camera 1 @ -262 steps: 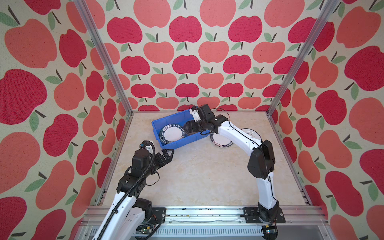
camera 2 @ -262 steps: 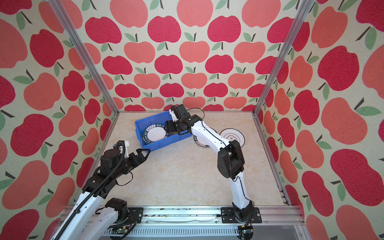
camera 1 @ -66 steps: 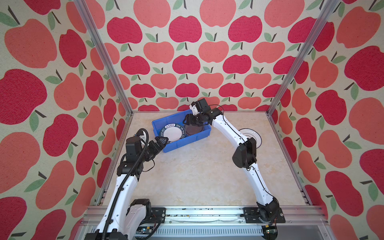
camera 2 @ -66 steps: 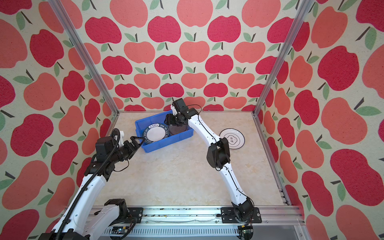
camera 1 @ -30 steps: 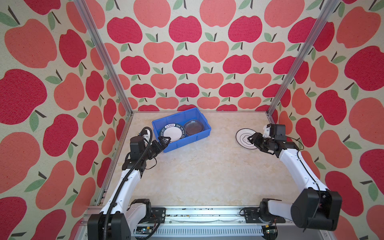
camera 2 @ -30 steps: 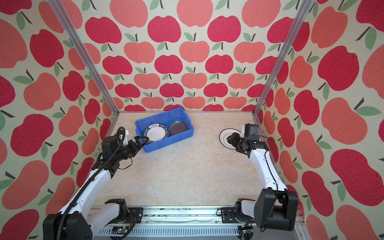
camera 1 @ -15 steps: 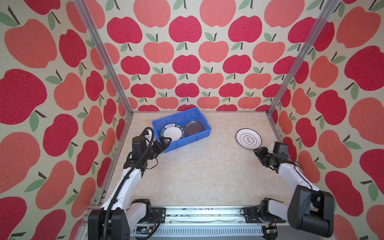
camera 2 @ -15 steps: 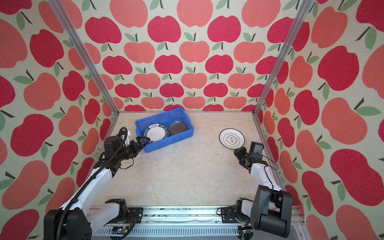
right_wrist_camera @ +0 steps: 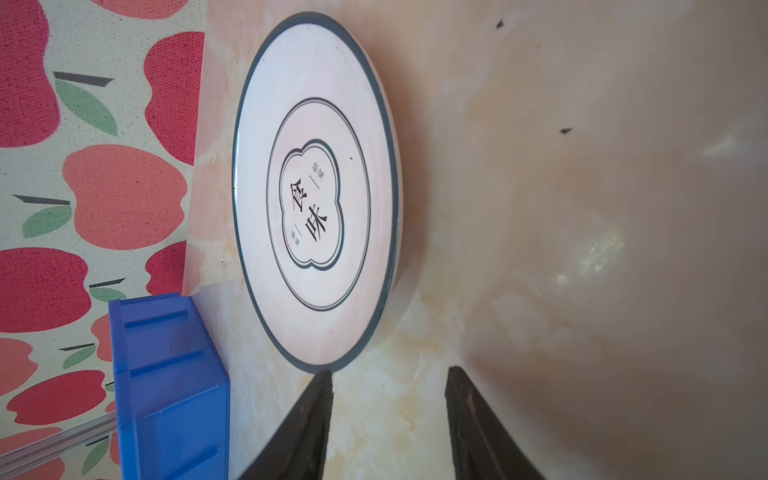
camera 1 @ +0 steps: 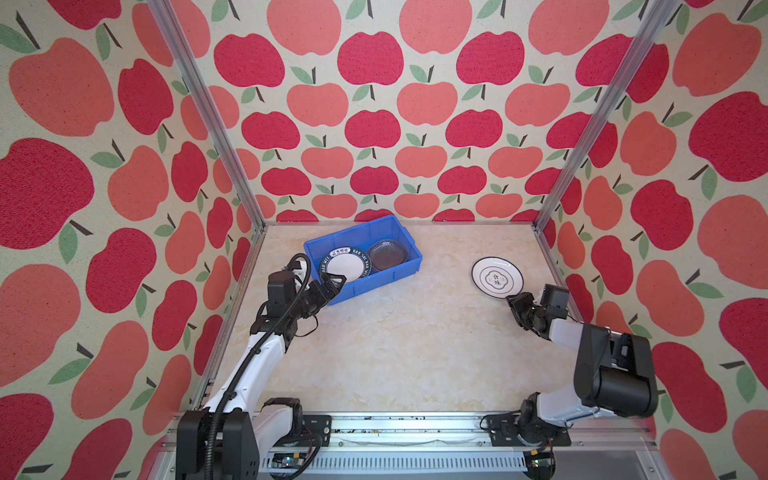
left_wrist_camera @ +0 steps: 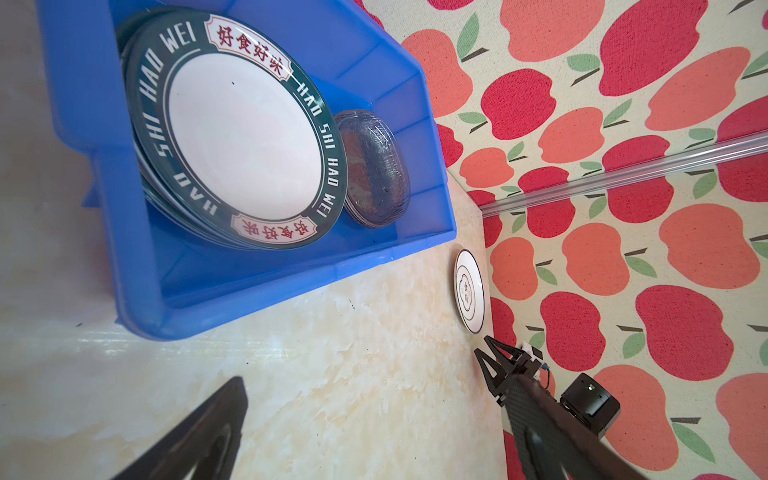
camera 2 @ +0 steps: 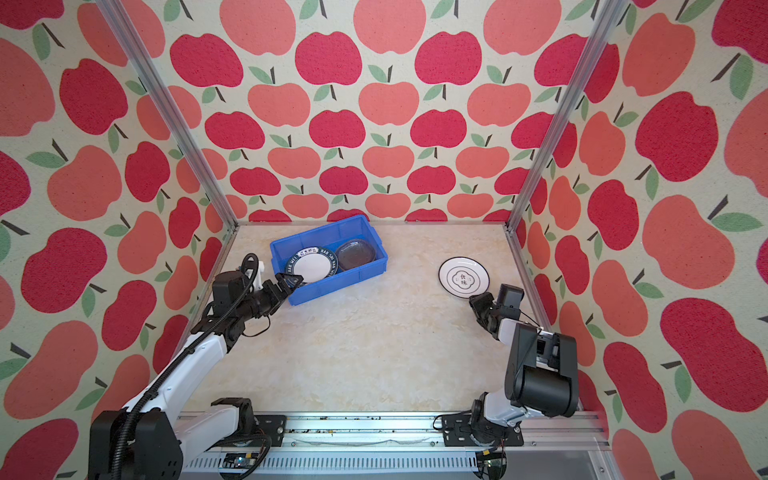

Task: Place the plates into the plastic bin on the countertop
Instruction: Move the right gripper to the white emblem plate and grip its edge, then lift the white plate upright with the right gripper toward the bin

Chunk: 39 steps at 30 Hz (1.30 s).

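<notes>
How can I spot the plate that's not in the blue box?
On the beige marble countertop, look right of the blue plastic bin, near the right wall. A round white plate lies flat there, alone. Unlike the green-rimmed plate and glass plate in the bin, it has thin black rings.

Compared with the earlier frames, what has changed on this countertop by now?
The right gripper pulled back out of the plastic bin, swung right and sits open just short of the ringed plate, holding nothing. The green-rimmed plate that lay on the countertop is gone from it; green-rimmed plates lie in the bin. The left gripper moved up to the bin's near corner, open. The bin and ringed plate stayed put.
</notes>
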{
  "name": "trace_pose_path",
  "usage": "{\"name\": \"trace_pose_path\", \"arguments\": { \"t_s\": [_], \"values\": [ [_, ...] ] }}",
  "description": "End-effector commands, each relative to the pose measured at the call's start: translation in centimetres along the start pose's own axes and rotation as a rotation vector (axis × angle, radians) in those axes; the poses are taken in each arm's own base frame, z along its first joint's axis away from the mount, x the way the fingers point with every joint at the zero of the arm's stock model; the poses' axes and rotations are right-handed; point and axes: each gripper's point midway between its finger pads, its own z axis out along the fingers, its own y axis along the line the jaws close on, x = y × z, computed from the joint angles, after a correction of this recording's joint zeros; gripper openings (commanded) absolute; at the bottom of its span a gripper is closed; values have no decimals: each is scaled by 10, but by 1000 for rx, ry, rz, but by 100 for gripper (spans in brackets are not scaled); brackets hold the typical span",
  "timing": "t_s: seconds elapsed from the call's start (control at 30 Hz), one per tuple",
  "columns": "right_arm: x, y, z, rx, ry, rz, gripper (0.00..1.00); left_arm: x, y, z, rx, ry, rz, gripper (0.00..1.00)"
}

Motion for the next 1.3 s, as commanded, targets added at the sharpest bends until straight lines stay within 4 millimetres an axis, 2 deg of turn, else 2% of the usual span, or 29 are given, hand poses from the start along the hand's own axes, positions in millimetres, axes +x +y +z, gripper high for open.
{"name": "trace_pose_path", "arguments": {
  "t_s": [0.0,0.2,0.47,0.5,0.57,0.77,0.87,0.93,0.97,1.07,1.27],
  "values": [
    [-11,11,8,-56,-18,25,47,-3,-5,5,29,-2,-5,99],
    [-15,5,21,-54,-28,63,44,-1,-5,4,23,-10,-6,100],
    [-12,-9,42,-54,-18,140,34,-2,-4,3,8,-10,-9,100],
    [-11,-10,44,-56,-17,147,29,-2,-4,3,6,-9,-8,100],
    [-11,-12,46,-54,-15,155,27,-2,-3,3,0,-12,-9,100],
    [-7,-14,50,-59,-1,166,0,-2,-1,3,-9,-17,-11,100],
    [-7,-10,46,-73,0,159,0,-2,-2,3,-5,-11,-10,100],
    [-9,-4,40,-88,-7,150,0,-1,-2,3,-8,-6,-11,100],
    [-10,1,36,-97,-15,142,0,-3,-8,-3,6,-21,2,100],
    [-18,23,18,-112,-57,77,0,-5,-11,-9,-6,-34,20,100],
    [-27,98,-32,-50,-176,-272,0,-6,-13,-13,-12,-42,36,99]
  ]
}}
